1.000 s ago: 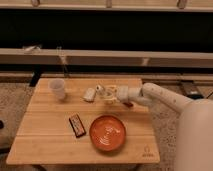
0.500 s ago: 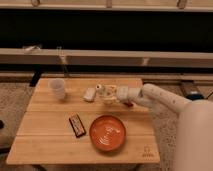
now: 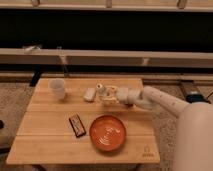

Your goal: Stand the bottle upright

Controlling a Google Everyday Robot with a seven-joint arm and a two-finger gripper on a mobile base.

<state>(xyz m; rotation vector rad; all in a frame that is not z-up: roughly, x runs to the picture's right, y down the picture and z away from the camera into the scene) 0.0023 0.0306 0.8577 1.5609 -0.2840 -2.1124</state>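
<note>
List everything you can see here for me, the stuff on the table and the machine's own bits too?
table: one, light wood, middle of the view
cup: one, translucent white, back left of the table
oblong lump: one, whitish, back centre, just left of the bottle
bottle: one, pale whitish with a round white cap, back centre, right next to the gripper
snack bar: one, dark wrapper, front of the table, left of the plate
plate: one, orange-red, front centre, nothing on it
arm: one, white, reaching in from the right
gripper: one, pale, at the arm's tip over the back centre of the table, at the bottle's right side
</note>
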